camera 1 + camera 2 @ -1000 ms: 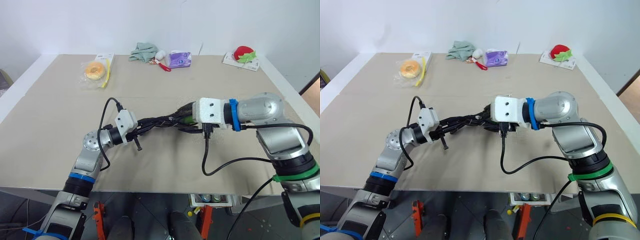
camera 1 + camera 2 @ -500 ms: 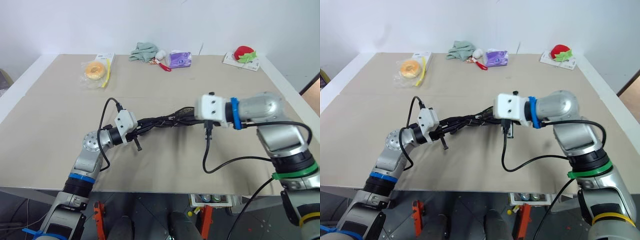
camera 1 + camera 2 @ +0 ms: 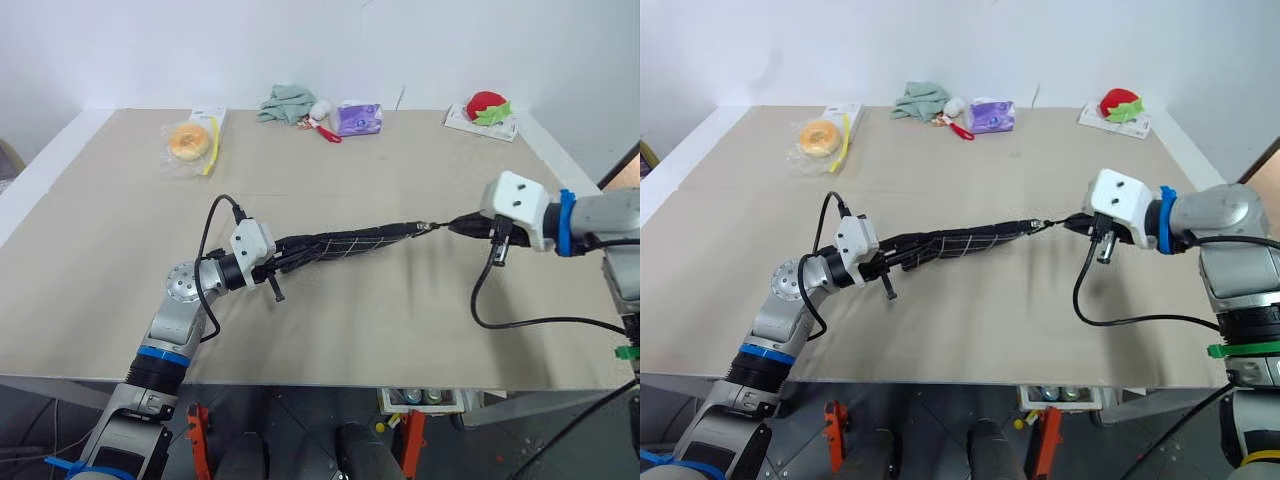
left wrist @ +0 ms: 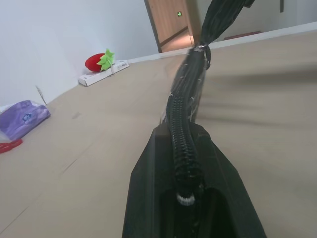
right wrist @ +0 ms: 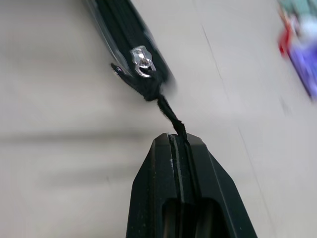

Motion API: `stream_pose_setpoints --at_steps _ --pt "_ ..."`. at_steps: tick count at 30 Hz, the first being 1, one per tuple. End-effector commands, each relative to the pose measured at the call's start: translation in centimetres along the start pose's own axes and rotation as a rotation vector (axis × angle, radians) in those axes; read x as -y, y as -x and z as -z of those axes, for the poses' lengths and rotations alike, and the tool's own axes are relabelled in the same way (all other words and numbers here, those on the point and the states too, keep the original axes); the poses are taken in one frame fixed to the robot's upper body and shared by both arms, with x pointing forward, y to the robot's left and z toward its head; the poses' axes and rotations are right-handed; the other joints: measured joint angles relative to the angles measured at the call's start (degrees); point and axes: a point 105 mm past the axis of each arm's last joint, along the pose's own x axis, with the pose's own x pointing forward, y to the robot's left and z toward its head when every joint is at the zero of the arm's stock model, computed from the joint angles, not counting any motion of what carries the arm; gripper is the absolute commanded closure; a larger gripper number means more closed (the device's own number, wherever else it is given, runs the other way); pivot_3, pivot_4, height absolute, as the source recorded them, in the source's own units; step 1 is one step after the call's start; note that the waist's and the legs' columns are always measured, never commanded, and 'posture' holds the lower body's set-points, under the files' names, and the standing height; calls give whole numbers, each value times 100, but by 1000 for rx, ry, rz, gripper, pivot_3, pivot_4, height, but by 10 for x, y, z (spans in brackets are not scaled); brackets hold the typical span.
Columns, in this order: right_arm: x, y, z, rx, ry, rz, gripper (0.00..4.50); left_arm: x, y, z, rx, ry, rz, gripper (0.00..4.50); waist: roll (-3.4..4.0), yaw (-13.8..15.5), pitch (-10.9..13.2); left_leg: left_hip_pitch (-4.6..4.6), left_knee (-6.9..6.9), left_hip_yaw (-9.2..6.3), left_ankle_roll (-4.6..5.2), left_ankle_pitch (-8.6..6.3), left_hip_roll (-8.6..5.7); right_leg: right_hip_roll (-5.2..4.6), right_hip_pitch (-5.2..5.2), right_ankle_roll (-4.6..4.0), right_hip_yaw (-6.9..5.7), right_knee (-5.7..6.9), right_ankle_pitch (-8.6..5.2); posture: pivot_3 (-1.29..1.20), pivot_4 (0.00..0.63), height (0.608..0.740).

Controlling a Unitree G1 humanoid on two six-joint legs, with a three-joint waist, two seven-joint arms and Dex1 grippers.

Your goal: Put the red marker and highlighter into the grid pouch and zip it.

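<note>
The grid pouch (image 3: 345,242) hangs stretched above the desk (image 3: 330,320), spanning the gap between the two arms. The left end effector (image 3: 283,257) is clenched on one end of the pouch, its fingers (image 4: 148,198) pinching the fabric on either side of the zipper track, so that end is anchored. The right end effector (image 3: 462,226) is clenched on the black zipper pull (image 5: 168,116), a thin cord running from its fingertips to the silver slider (image 5: 141,59) just ahead of it. The slider sits at the pouch end nearest the right end effector, and the zipper teeth (image 4: 181,134) ahead of the left one look meshed, so the pouch appears zipped along its length. Holding it taut between two opposed grips is what lets the slider run without the fabric bunching. The red marker and highlighter cannot be seen on the desk; presumably they are inside the pouch. Remaining work seems small: release and set it down.
</note>
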Motion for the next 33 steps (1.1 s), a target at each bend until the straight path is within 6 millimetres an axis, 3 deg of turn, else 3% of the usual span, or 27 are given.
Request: stream_pose_setpoints --at_steps 1,5,6,7,8,11,14,17,18,22,26,30,33 --pt "17 21 0 0 14 91 4465 -6 2 -10 25 -39 -12 4500 1 -4 0 1 -1 0 0 0 0 0 0 0 0 0 0 0 150 739" --pt "12 21 -29 196 -119 71 4465 -2 1 -8 8 -25 18 4500 1 6 0 -1 2 0 0 0 -3 -2 2 2 3 0 1 0 150 739" --pt "11 22 -33 233 -157 67 3820 1 1 -6 0 -14 36 4500 1 6 0 0 2 0 0 0 -3 -2 4 2 3 0 2 0 150 739" --pt "11 24 -36 258 -189 68 3557 3 1 -5 -9 1 56 4500 1 7 0 0 2 -1 0 0 -3 -2 4 2 3 0 1 0 150 739" --pt "11 26 -35 264 -211 77 3023 6 2 -3 -19 14 75 4500 1 12 0 0 2 -3 0 0 -3 0 6 3 3 0 1 0 150 739" --pt "8 28 -31 273 -267 79 1401 15 5 0 -42 75 136 3311 1 19 0 0 3 -4 0 0 -3 -1 8 3 2 0 1 0 150 739" --pt "6 29 -25 266 -303 100 51 23 9 0 -59 165 192 1972 1 14 1 0 3 -2 0 0 -2 0 6 3 2 0 0 0 150 739" --pt "3 29 -17 244 -328 112 0 27 13 -3 -67 250 221 323 1 15 1 -1 3 -2 0 0 -2 0 5 4 2 0 0 0 150 739" --pt "3 28 -14 237 -336 119 0 26 14 -4 -69 274 220 21 2 14 1 0 3 -2 0 0 -2 0 6 4 2 0 0 0 150 739" --pt "4 27 0 201 -375 166 0 13 18 -12 -40 381 154 21 1 14 1 1 3 -1 0 0 -2 0 6 4 2 0 0 0 150 739" --pt "6 24 16 167 -433 235 0 -21 35 -17 -22 482 -43 21 1 6 1 1 4 -2 0 0 1 3 6 4 2 0 0 0 150 739" --pt "4 21 25 167 -486 278 0 -54 66 -7 -94 493 -281 21 1 -4 1 1 3 -3 0 0 1 3 5 4 1 1 0 0 150 739" --pt "3 14 37 163 -566 323 0 -70 102 0 -188 458 -415 21 -3 -11 2 2 3 -2 0 0 2 4 5 3 1 0 1 0 150 739"
